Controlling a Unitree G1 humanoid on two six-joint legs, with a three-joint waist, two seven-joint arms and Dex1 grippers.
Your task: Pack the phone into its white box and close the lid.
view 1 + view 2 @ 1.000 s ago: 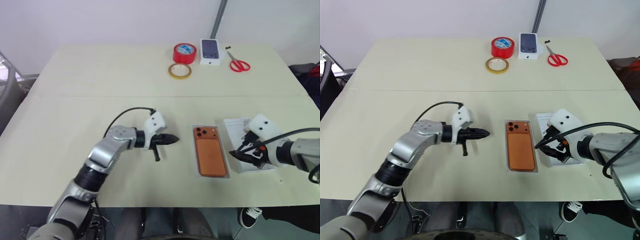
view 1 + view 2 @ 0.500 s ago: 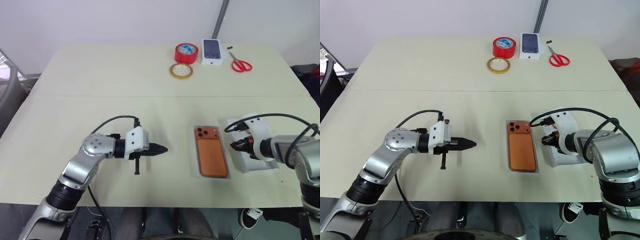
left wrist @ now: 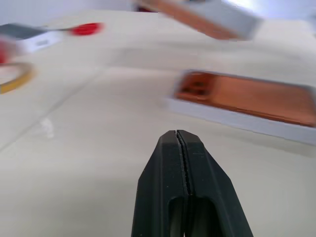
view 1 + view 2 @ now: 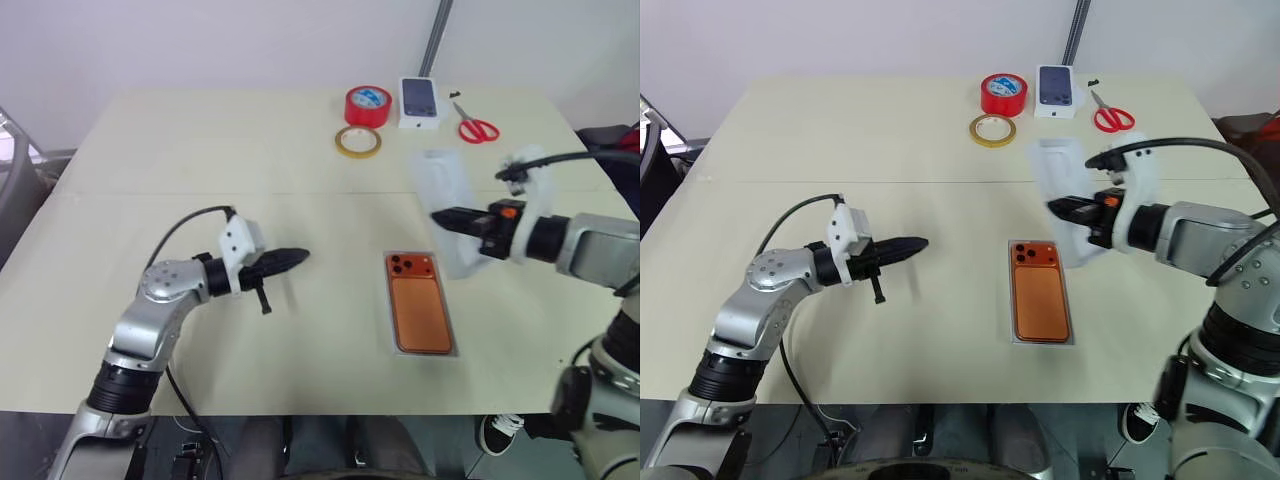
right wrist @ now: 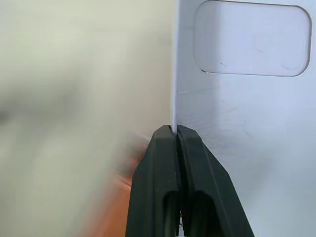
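The copper-orange phone [image 4: 420, 312] lies back up in the shallow white box [image 4: 421, 353] at the table's middle. Just beyond and to the right of it, the lid [image 4: 446, 200] hangs tilted in the air, with my right gripper [image 4: 438, 216] shut on its edge. In the right wrist view the lid's white inside [image 5: 247, 98] shows a rounded recess, and the fingertips [image 5: 167, 132] pinch its wall. In the left wrist view the lid's orange printed face [image 3: 197, 17] points down above the phone [image 3: 247, 94]. My left gripper [image 4: 303, 255] is shut and empty, well left of the box.
At the far edge stand a red tape roll [image 4: 369, 104], a yellow tape ring [image 4: 359, 141], a small white box picturing a dark phone [image 4: 420, 101] and red scissors [image 4: 478, 128]. A seam crosses the table [image 4: 150, 190] beyond the arms.
My right gripper shut on the lid, lifted it off the table at the box's right and carried it up and leftward. My left gripper drew back to the left, away from the box.
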